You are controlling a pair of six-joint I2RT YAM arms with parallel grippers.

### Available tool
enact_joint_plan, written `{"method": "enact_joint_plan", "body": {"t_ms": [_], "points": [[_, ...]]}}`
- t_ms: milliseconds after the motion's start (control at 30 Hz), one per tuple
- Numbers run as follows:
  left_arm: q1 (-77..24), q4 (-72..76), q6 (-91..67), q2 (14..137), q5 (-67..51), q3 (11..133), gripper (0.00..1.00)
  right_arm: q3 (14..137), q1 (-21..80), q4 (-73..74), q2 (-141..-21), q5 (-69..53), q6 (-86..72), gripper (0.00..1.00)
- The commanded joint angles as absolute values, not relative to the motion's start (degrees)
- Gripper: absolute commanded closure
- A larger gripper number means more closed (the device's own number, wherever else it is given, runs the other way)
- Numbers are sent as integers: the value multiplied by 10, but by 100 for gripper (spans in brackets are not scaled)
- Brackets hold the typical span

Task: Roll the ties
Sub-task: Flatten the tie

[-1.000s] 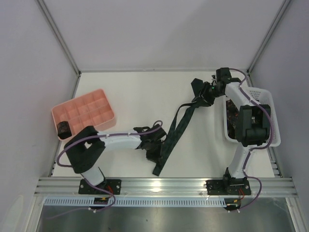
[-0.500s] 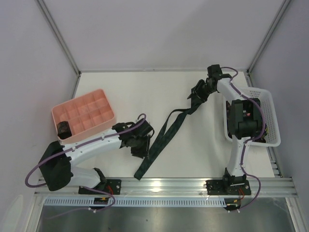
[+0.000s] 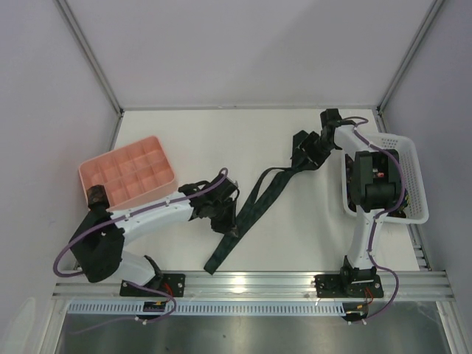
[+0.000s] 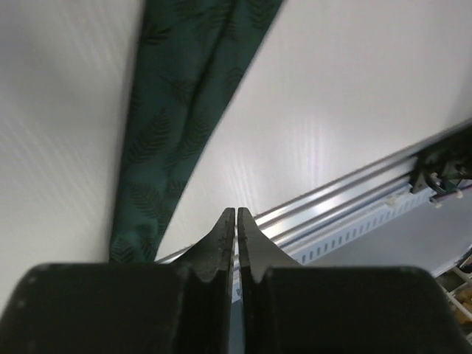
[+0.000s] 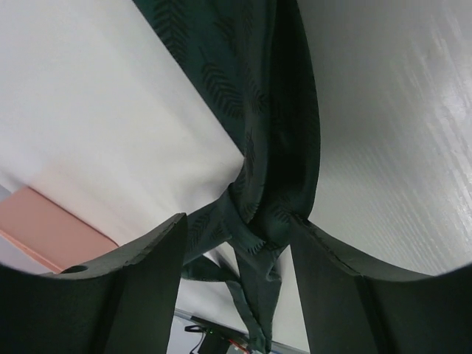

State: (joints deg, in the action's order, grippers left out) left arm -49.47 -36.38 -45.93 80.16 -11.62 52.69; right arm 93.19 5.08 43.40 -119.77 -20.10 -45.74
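Tray point(image 3: 129, 173), pink, sat at the far left of the table point(image 3: 192, 140). One dark coil point(image 3: 96, 196) lay in its near-left corner compartment.

Left gripper point(image 3: 227, 223) was low over the table, at the tie point(image 3: 258, 199). In the wrist view the gripper point(image 4: 236, 214) was clenched, fingers point(image 4: 221, 243) pressed together with nothing between them. The tie point(image 4: 169, 110) ran ahead and to the left of the tips. Whether they touched it could not be told.

The tie was dark green with a leaf print. It lay flat on a diagonal from the near centre of the table up toward the far right, and its upper part ran as two strands.

Right gripper point(image 3: 304, 151) was at the tie's far end. In the wrist view its jaws point(image 5: 236, 221) were spread wide, released. The tie's point(image 5: 251, 96) bunched fold sat between them, not pinched.

Basket point(image 3: 417, 169), a white lattice, stood at the right edge, partly hidden by the right arm. Its contents were dark and unclear.
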Motion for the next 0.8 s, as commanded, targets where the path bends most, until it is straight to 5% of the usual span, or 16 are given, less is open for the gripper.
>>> {"method": "enact_joint_plan", "body": {"t_ms": [0, 400, 767], "points": [[-461, -337, -443, 825, -117, 514, 93, 920, 42, 426, -1179, -192, -468, 37], [-415, -285, -400, 923, -177, 452, 99, 851, 34, 369, -1197, -175, -426, 36], [-399, -348, -360, 888, -147, 440, 99, 933, 35, 326, -1175, -226, -359, 37]]}}
